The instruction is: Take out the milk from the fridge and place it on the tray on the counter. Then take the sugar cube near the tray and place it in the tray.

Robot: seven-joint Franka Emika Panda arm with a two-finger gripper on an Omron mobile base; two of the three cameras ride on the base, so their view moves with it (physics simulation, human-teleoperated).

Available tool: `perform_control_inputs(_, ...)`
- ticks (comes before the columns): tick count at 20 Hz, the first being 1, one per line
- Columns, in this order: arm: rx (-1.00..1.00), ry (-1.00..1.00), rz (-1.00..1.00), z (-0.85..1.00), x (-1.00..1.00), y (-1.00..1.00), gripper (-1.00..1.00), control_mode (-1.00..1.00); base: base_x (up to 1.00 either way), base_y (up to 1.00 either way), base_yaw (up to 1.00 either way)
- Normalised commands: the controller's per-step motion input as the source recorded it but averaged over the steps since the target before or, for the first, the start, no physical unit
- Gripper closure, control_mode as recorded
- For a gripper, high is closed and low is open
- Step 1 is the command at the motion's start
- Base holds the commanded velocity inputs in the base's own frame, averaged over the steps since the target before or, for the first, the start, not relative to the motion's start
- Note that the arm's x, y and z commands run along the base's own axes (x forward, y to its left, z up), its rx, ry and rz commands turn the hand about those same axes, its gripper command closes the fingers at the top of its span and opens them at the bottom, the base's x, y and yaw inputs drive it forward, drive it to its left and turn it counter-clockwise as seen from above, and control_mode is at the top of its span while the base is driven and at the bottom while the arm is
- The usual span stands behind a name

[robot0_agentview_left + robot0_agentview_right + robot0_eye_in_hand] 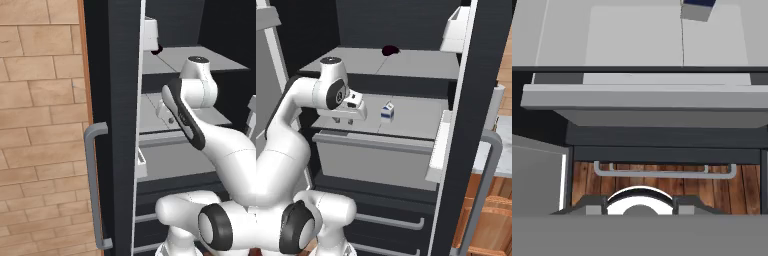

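Black fridge [406, 20] walls and grey shelves surround the hand, with the door swung open and its long grey bar handle [95, 185] standing well off to the hand's left in the left base view. Beyond that door, a pale brick wall [40, 125] fills the side. Below the hand sits a wide grey drawer [376, 160], and lower still, in the hand view, a wooden floor [662, 182] shows past a thin grey rail.

From the base, the white arm [286, 145] reaches in over the middle shelf [416, 117]. Its gripper [344, 120] hangs just above the shelf's front edge, fingers pointing down; the jaws look partly apart with nothing between them, though how wide is hard to judge.

On that same shelf stands the milk [387, 112], upright and untouched, near the hand on its right and slightly deeper in. A small dark round object [390, 50] lies on the shelf above.
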Motion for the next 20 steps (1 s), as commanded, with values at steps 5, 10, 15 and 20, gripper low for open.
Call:
perform_control_inputs(5, 0.0, -0.05, 0.0, 0.0, -0.13, 0.0, -1.0, -1.0, 0.0, 0.0, 0.0)
perform_control_inputs(10, -0.09, -0.45, 0.0, 0.0, -0.25, -0.01, -1.0, -1.0, 0.0, 0.0, 0.0)
perform_control_inputs(15, 0.0, -0.42, 0.0, 0.07, -0.28, -0.01, -1.0, -1.0, 0.0, 0.0, 0.0)
perform_control_inputs(20, 0.0, -0.28, 0.0, 0.12, -0.17, -0.15, -1.0, -1.0, 0.0, 0.0, 0.0)
